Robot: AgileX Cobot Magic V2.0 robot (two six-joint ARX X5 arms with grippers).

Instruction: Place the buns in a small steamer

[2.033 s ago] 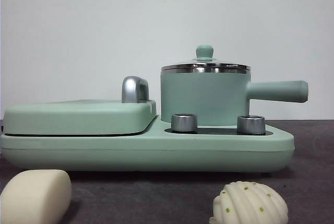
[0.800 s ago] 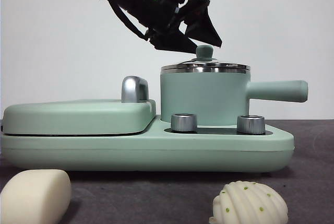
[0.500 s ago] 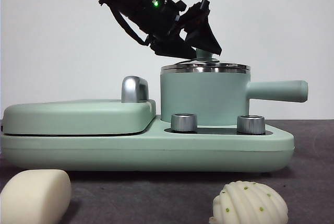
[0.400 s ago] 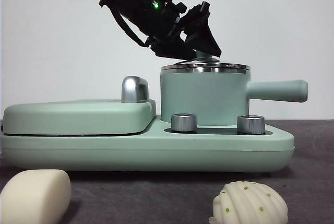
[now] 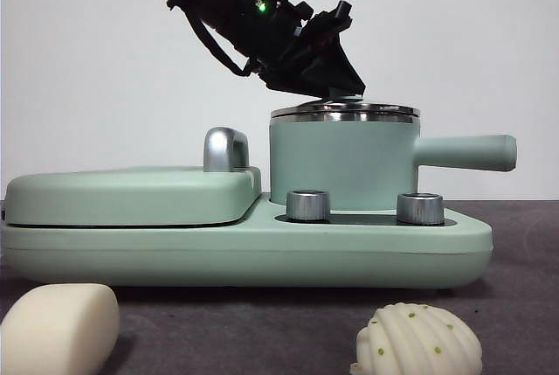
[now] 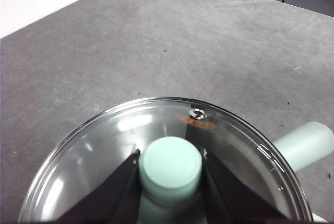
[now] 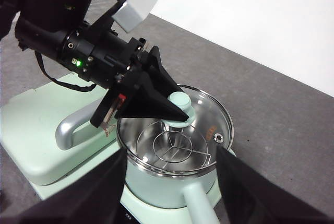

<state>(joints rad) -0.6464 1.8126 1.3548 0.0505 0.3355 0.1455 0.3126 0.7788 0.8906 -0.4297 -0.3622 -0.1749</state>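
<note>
**Lid knob straddled, buns waiting on the bench**

Left gripper [image 6: 169, 174] down on the small steamer [image 5: 342, 163], jaws standing one on each side of the green lid knob [image 6: 170, 165], flush against it or very nearly; firm clamp not confirmable. Glass lid [image 7: 180, 135] seated on the steel rim, wire rack visible through it inside the pot. Right gripper [image 7: 169, 192] hanging above and behind the steamer, jaws about half open, holding nothing.

Both buns lying on the dark bench [image 6: 156, 41] in front of the mint-green cooker base [image 5: 244, 253] that carries the steamer: smooth block bun [image 5: 54, 327] before the griddle end, ribbed green-dotted bun [image 5: 419, 342] below the steamer's two steel dials [image 5: 308, 204]. Neither touched.

Handling, as a judgement: lid likely light but glass, so fragile and slick; knob the only sound hold, best lifted straight up and set down gently clear of the buns. Buns probably soft and light, easily dented; better taken across the widest part with a mild squeeze, ribbed one along its ridges rather than at its thin edge. Straight side handle [image 5: 463, 152] unneeded for now.
</note>
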